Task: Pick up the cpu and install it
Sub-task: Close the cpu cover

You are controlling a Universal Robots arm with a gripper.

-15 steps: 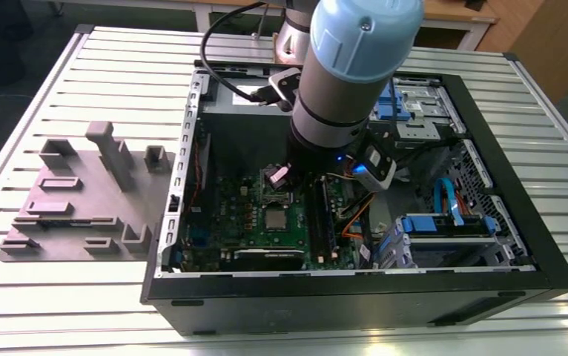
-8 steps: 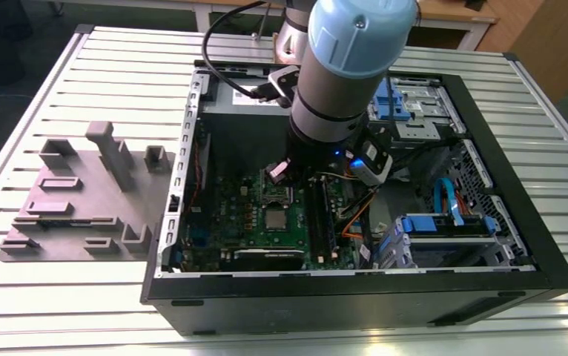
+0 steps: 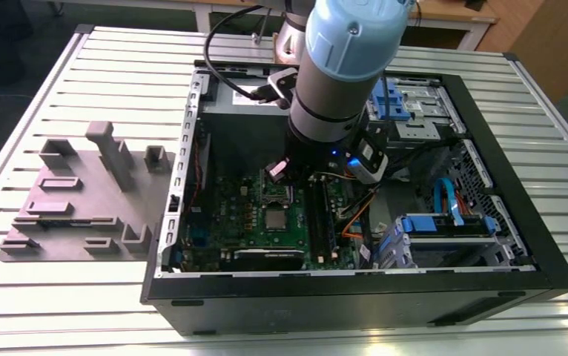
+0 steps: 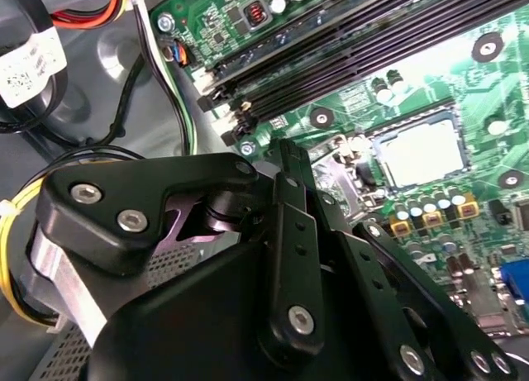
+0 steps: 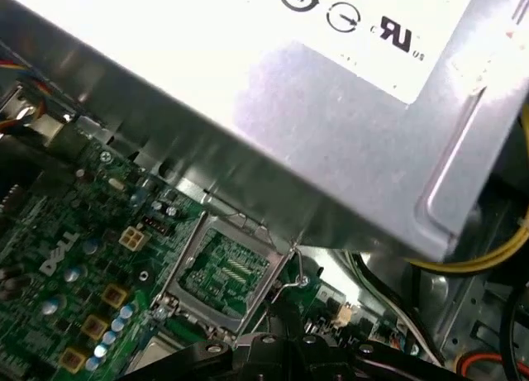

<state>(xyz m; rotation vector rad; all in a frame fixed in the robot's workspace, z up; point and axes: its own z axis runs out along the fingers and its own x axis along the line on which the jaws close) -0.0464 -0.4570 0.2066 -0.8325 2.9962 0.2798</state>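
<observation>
The cpu (image 4: 421, 154), a pale silvery square, lies flat in the motherboard socket; in the exterior view the cpu (image 3: 277, 219) sits near the middle of the green board. The socket's metal lid (image 5: 221, 269) stands raised, with its wire lever (image 5: 291, 283) beside it. My gripper (image 4: 285, 150) hangs inside the open computer case, low over the board beside the socket and apart from the chip. In the first wrist view the gripper (image 5: 281, 311) tapers to one tip next to the lever. It looks shut and holds nothing.
The silver power supply box (image 5: 331, 108) looms close above the socket. Black memory slots (image 4: 355, 42) run alongside it. Cables (image 4: 41, 108) and blue drive brackets (image 3: 443, 222) crowd the case's right side. A grey plastic tray (image 3: 71, 200) rests on the slatted table at the exterior view's left.
</observation>
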